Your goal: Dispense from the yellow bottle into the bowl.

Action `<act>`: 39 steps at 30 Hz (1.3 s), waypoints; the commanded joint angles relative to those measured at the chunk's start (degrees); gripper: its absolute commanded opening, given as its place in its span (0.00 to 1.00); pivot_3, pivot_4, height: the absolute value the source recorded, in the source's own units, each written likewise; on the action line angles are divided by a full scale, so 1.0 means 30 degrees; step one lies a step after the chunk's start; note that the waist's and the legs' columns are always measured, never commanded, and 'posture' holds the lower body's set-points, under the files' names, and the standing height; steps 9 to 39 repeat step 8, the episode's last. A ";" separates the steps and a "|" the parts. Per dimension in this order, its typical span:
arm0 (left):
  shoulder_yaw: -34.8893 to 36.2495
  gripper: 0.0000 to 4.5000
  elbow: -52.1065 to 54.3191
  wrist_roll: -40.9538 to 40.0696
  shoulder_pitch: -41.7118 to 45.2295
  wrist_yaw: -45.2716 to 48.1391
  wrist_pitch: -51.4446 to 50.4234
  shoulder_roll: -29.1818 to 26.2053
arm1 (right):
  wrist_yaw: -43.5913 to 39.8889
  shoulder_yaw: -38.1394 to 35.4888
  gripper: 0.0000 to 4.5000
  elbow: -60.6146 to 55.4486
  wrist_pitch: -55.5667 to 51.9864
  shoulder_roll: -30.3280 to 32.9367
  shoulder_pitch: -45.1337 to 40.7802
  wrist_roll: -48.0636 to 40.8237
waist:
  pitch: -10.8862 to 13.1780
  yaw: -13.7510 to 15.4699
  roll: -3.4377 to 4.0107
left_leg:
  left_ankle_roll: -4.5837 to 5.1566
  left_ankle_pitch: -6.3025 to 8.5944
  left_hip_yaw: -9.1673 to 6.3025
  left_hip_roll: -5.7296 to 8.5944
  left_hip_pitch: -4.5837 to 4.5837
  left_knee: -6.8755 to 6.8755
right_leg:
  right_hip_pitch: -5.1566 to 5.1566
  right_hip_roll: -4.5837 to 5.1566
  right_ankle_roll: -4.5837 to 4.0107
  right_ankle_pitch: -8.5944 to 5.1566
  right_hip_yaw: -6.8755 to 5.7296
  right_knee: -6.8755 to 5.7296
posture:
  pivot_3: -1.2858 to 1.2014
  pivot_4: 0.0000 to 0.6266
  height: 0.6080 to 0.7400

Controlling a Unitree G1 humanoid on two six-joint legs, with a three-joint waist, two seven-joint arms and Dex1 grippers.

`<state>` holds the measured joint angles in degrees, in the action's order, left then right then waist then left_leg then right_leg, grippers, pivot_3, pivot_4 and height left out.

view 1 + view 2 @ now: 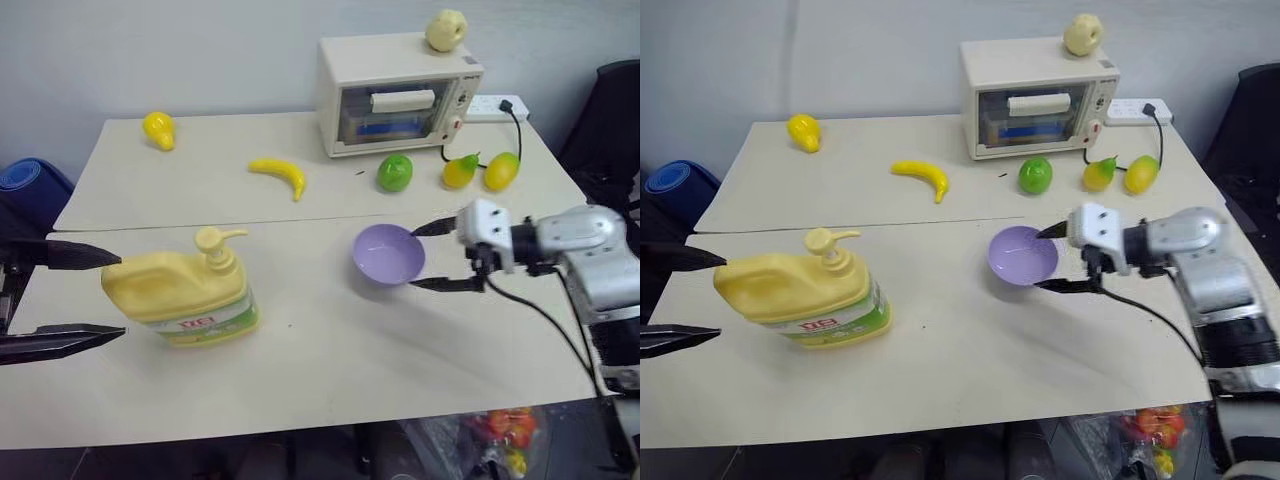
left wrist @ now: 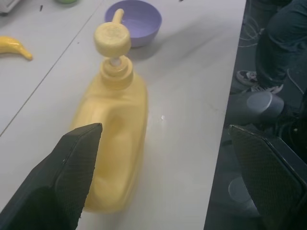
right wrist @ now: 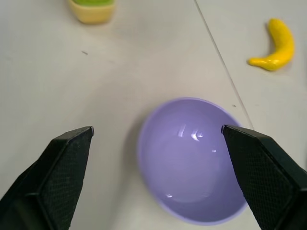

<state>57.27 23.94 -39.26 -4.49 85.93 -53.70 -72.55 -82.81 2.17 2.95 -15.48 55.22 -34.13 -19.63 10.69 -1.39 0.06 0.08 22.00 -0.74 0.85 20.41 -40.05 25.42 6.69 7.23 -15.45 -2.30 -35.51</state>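
The right pincer [image 1: 432,256] stands spread just beside the lavender bowl [image 1: 388,254], holding nothing. The left pincer [image 1: 88,295], also spread, flanks the yellow bottle [image 1: 183,295], well left of the bowl on the desk [image 1: 330,350]. The bowl looks placed; next, the bottle's pump must reach over it.

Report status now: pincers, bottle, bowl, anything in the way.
Both pincers open, left, right. Yellow bottle upright, unheld. Bowl free on table. Nothing between them.
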 commanded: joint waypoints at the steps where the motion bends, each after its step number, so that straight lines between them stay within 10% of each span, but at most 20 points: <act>1: 0.2223 1.00 -0.0757 0.0890 -0.0592 0.0776 0.0307 -0.0113 | -0.2145 -0.3169 1.00 0.1382 -0.3082 0.3140 0.0067 -0.2342 | 0.0032 0.0157 0.0051 | 0.0018 0.0009 0.0003 0.0008 0.0004 -0.0003 | 0.0000 0.0009 0.0000 0.0000 -0.0004 0.0013 | 0.52 0.24 1.00; 39: 0.3716 1.00 -0.1661 0.1242 -0.1796 0.0503 0.0327 0.0279 | -0.2036 -0.4419 1.00 0.3789 -0.2333 0.4365 0.1175 -0.2126 | 0.0023 -0.0087 0.0035 | 0.0029 0.0028 0.0109 0.0016 -0.0054 0.0013 | -0.0006 -0.0014 -0.0006 0.0001 0.0037 0.0018 | 0.52 0.24 1.00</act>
